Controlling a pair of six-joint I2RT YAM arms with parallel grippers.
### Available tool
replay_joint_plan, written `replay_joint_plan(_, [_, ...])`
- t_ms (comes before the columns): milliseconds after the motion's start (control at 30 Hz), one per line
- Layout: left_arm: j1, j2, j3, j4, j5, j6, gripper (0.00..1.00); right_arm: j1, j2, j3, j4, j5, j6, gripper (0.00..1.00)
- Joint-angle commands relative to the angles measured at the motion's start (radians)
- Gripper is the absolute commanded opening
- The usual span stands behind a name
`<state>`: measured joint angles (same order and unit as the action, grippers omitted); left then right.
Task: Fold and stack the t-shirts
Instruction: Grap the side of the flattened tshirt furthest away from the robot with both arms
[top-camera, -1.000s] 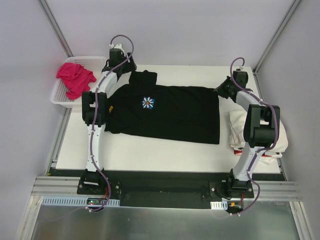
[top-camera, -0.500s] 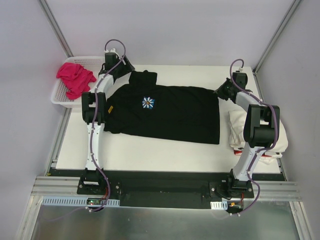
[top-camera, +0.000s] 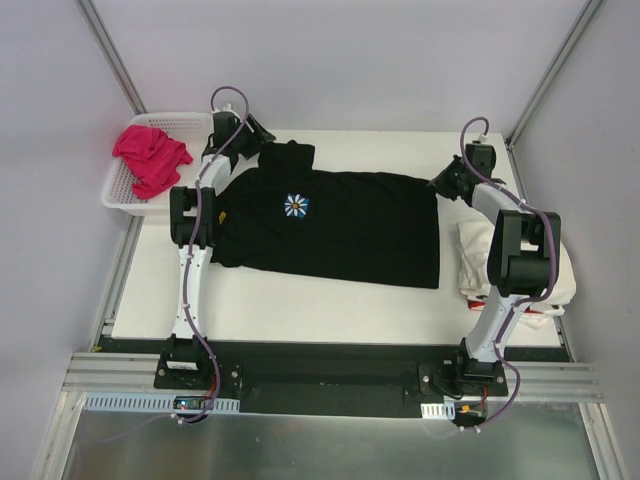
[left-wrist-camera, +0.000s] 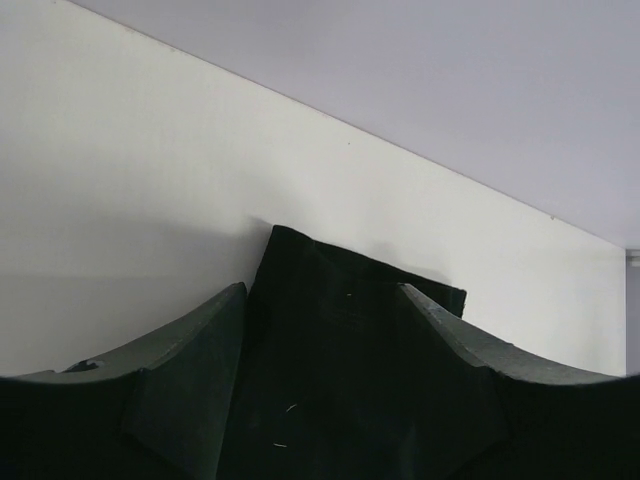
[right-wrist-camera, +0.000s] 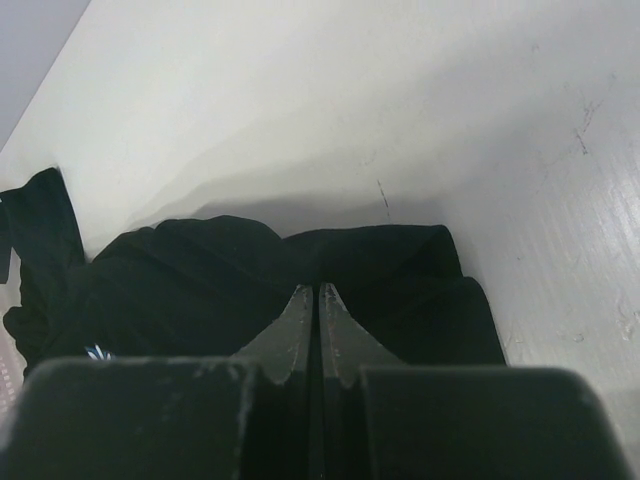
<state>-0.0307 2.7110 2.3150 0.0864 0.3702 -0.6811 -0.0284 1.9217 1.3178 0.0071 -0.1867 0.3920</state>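
Note:
A black t-shirt (top-camera: 340, 225) with a white daisy on a blue patch (top-camera: 296, 205) lies spread flat across the white table (top-camera: 330, 300). At the far left, my left gripper (top-camera: 262, 135) is open, and its fingers (left-wrist-camera: 200, 345) straddle the shirt's folded sleeve (left-wrist-camera: 350, 300). My right gripper (top-camera: 438, 183) is shut on the shirt's far right corner, where the black cloth (right-wrist-camera: 370, 265) bunches up at its tips (right-wrist-camera: 310, 288). Folded cream-white t-shirts (top-camera: 565, 275) sit at the right under the right arm. A pink t-shirt (top-camera: 150, 155) lies in the basket.
A white mesh basket (top-camera: 120, 195) stands on the table's far left corner. Grey walls close in the back and both sides. The table's far edge (left-wrist-camera: 420, 155) runs just beyond the sleeve. The arm bases sit on a black rail (top-camera: 320, 375) at the near edge.
The left wrist has shifted slightly over the sleeve and its jaws have narrowed a little. The right arm and the shirt have stayed still.

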Motion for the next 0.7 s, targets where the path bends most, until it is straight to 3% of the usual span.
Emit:
replay_joint_plan(0, [0.006,0.035,0.047,0.036,0.044,-0.07,0.6,0.002,-0.059,0.014,-0.001,0.018,0.004,0.01])
replay_joint_plan(633, [0.008,0.033,0.035,0.072,0.047,-0.106,0.36,0.002,-0.027,0.032,-0.002,0.009,0.008,0.01])
replay_joint_plan(667, [0.006,0.033,0.035,0.073,0.046,-0.103,0.3,0.002,-0.026,0.032,-0.001,0.006,0.01,0.01])
